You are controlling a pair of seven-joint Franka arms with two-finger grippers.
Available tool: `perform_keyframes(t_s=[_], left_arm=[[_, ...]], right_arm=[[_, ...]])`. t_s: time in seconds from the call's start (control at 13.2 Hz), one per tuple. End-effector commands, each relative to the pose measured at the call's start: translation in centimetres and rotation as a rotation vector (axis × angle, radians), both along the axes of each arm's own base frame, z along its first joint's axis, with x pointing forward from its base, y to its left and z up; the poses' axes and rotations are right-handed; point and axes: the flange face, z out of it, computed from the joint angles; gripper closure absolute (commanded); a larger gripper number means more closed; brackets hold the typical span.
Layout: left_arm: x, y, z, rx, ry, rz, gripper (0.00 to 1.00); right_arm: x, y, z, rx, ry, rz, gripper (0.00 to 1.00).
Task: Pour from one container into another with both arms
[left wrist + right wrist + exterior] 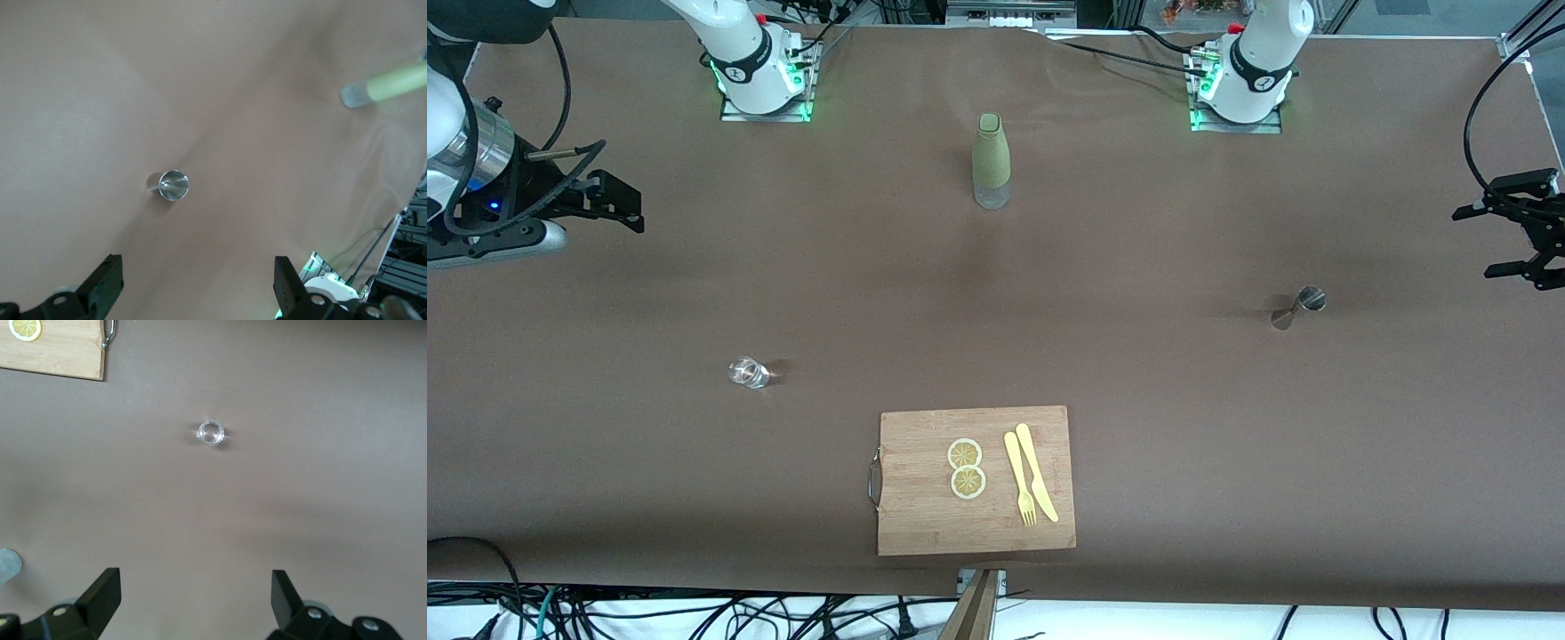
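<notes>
While both arms hang in the air at their own ends of the brown table, nothing is held by either. The right arm rises from its base and its right gripper hovers over bare cloth at that end, fingers spread wide with nothing between them. The left arm likewise carries the left gripper over the table edge at its end, fingers parted and empty.

The wooden cutting board lies well apart from both grippers, midway between the ends and nearest the front camera; a metal handle sits on its edge toward the right arm's end. The green-sleeved bottle stands upright between the two bases, well apart from either gripper. On the board lie a yellow knife and a yellow fork side by side, and just beside them two lemon slices that touch each other.

The metal jigger stands on the cloth near the left gripper, below its open fingers in the left wrist view. The small clear glass stands upright below the right gripper's open fingers, nearer the front camera than the bottle.
</notes>
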Motion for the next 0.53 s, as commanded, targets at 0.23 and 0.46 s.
perform_keyframes(t_s=[0.23,0.46], left_arm=[[-3.2,3.9,-7.2,-0.248,-0.051,-0.126,0.00],[-4.6,6.4,-14.6,-0.415,-0.119,-0.227,0.00]], right_arm=[[-0.5,-0.1,0.5,-0.006,-0.002,-0.008,0.00],[-0.5,-0.4,0.6,-0.006,-0.005,-0.011,0.00]])
